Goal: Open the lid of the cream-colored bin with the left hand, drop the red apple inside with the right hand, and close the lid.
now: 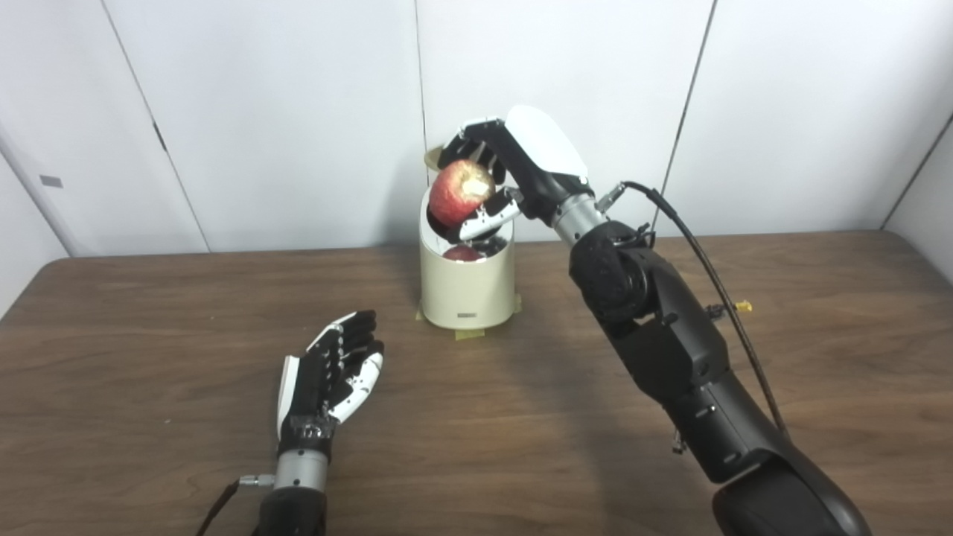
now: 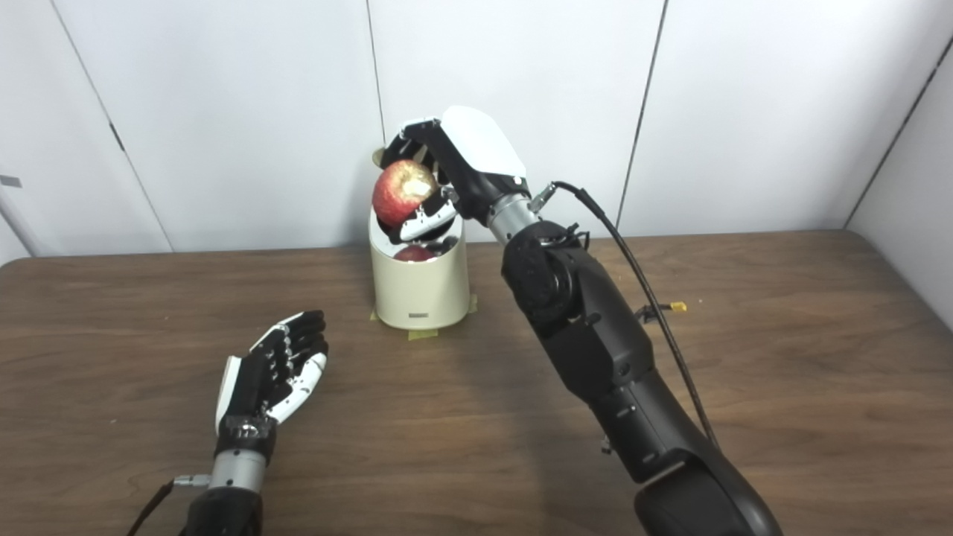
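The cream-colored bin (image 1: 467,286) stands at the back middle of the table, its lid (image 1: 432,157) swung up behind it and mostly hidden by my right hand. My right hand (image 1: 497,175) is shut on the red apple (image 1: 461,193), holding it just above the bin's open mouth. Inside the shiny inner wall a red reflection of the apple (image 1: 463,254) shows. My left hand (image 1: 335,370) rests low over the table, left and in front of the bin, open with its fingers slightly curled and nothing in it.
The brown wooden table (image 1: 149,350) runs to a white panelled wall behind. Strips of tape (image 1: 469,334) hold the bin's base down. A small yellow piece (image 1: 742,305) sticks out from the right side of my right arm.
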